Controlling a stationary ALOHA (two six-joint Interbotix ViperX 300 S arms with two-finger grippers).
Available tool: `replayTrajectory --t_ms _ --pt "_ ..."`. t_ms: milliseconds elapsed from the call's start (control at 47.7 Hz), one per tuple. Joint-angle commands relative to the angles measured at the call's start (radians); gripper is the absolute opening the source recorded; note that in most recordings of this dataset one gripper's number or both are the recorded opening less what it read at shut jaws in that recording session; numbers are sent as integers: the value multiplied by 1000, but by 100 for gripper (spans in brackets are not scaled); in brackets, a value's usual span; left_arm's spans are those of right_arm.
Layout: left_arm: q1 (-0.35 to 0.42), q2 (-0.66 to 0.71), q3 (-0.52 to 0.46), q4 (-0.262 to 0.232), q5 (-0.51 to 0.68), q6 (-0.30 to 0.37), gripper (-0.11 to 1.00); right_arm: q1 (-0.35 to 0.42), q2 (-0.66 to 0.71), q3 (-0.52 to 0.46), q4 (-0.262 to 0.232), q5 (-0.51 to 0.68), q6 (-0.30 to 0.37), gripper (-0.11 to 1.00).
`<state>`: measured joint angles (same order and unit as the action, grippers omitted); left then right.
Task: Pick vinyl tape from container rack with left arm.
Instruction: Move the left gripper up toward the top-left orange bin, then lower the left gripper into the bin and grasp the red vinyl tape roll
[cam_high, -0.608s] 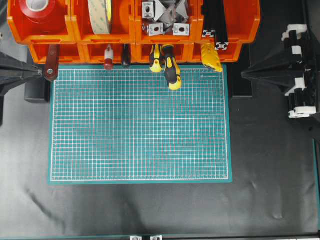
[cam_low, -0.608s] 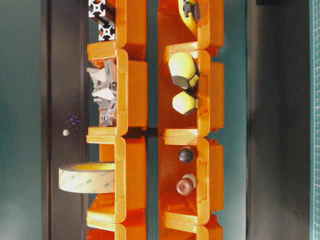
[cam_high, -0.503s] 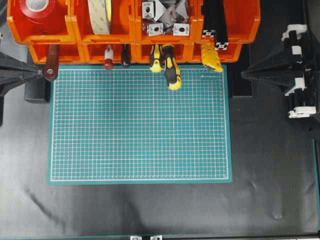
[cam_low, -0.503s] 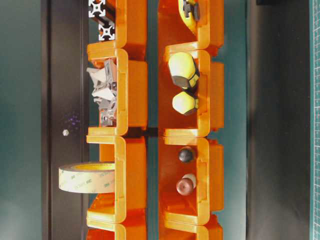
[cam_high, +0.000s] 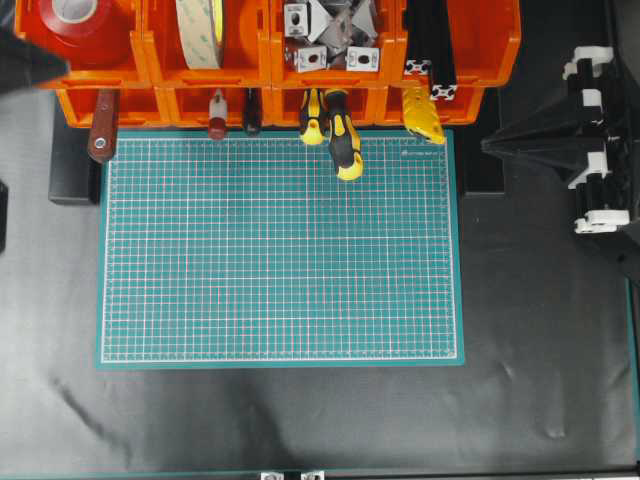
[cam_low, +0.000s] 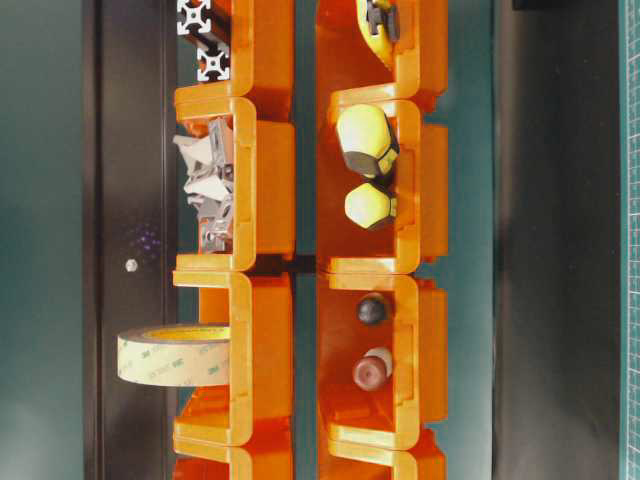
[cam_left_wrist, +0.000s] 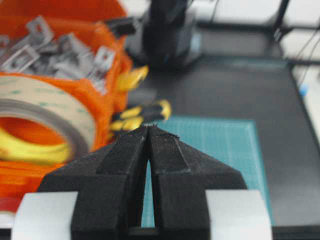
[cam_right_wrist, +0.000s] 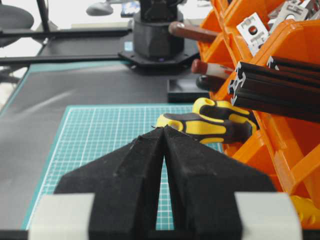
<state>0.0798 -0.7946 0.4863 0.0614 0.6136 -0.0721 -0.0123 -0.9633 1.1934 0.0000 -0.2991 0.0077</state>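
The container rack (cam_high: 270, 75) is a two-tier row of orange bins along the far edge; it also shows in the table-level view (cam_low: 265, 200) and both wrist views (cam_left_wrist: 107, 65) (cam_right_wrist: 285, 145). No small flat red tape ring with a see-through centre shows in any view. A red roll with a white core (cam_high: 85, 25) sits in the top-left bin. My left gripper (cam_high: 62, 62) is shut and empty, blurred, its tip at that bin's front edge; the wrist view shows its tips (cam_left_wrist: 148, 128) together. My right gripper (cam_high: 487, 147) is shut and empty at the right of the rack (cam_right_wrist: 163, 129).
A big cream roll (cam_high: 200, 30) stands in the second upper bin (cam_low: 175, 355) (cam_left_wrist: 50, 115). Metal brackets (cam_high: 325, 35), black profiles (cam_high: 430, 45), yellow-black screwdrivers (cam_high: 343, 140) and a brown-handled tool (cam_high: 102, 125) fill other bins. A green cutting mat (cam_high: 280, 250) lies below.
My left gripper has moved from beside the mat's far-left corner up toward the rack, to the front of the top-left bin. The right arm has stayed in place.
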Motion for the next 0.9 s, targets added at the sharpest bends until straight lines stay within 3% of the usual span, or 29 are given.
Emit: replayTrajectory --t_ms 0,126,273,503,566,797,881 --pt "29 74 -195 6 175 8 0 -2 8 -34 3 -6 -2 0" --pt "71 161 -321 17 376 21 0 -9 8 -32 3 -5 -2 0" --pt "115 244 -377 17 589 69 0 -12 8 -32 3 -11 -6 0" --pt "150 322 -410 18 733 192 3 -17 9 -32 3 -15 -2 0" --pt "152 331 -410 18 747 215 13 -17 9 -32 3 -21 -3 0" --pt "153 374 -399 18 787 242 77 -17 9 -32 3 -69 -3 0" --pt "155 385 -396 18 798 241 89 -17 9 -32 3 -69 -2 0"
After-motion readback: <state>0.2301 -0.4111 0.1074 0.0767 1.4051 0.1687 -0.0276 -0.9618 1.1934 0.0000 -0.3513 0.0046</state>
